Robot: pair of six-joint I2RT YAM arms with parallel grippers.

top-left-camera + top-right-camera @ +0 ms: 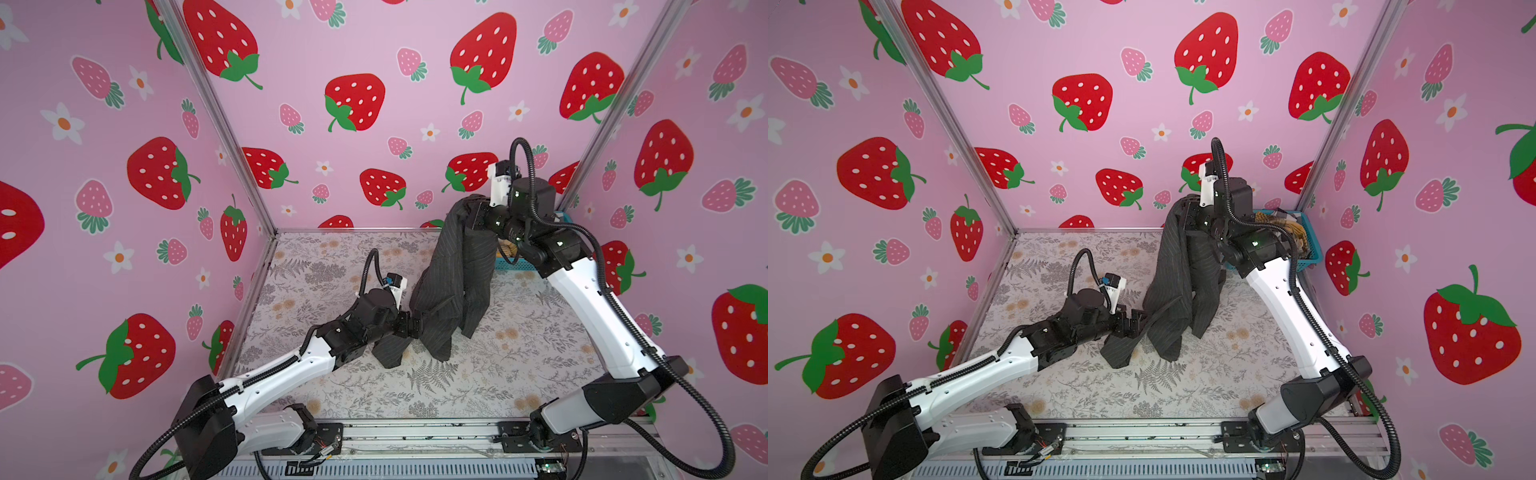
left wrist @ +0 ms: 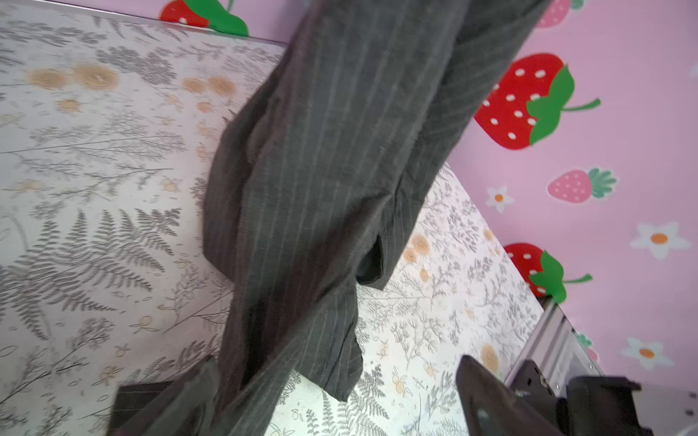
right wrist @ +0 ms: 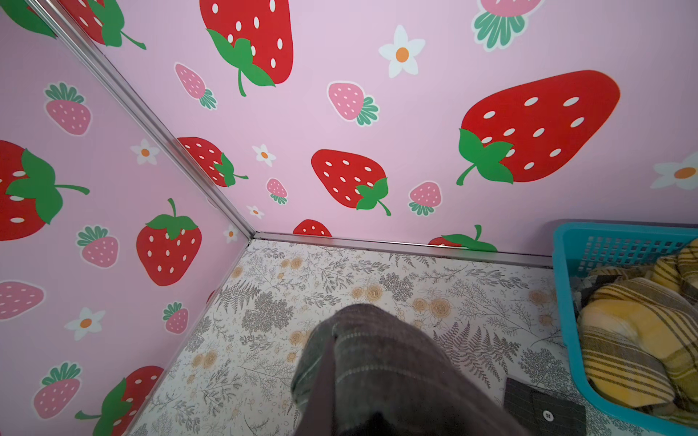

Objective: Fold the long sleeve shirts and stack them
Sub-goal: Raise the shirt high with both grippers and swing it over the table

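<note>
Just beside the teal mesh basket [image 1: 1312, 254], my right gripper [image 1: 478, 208] is clamped tight on the top of the charcoal pinstriped shirt [image 1: 453, 270]. That arm is raised high, so the shirt hangs down to the floral tabletop [image 1: 332, 266]. Well apart from the basket, my left gripper [image 1: 1136, 322] reaches in low, fingers [image 2: 491, 400] spread wide, with the shirt's lower folds lying between them. A mustard plaid shirt [image 3: 634, 339] lies inside the basket.

My left arm [image 1: 282, 372] and right arm [image 1: 590, 307] both wear glossy white shells between matte black joint housings, with ribbed black conduit looping alongside each, small holes dotting the white, and green lights on the right's joints.
</note>
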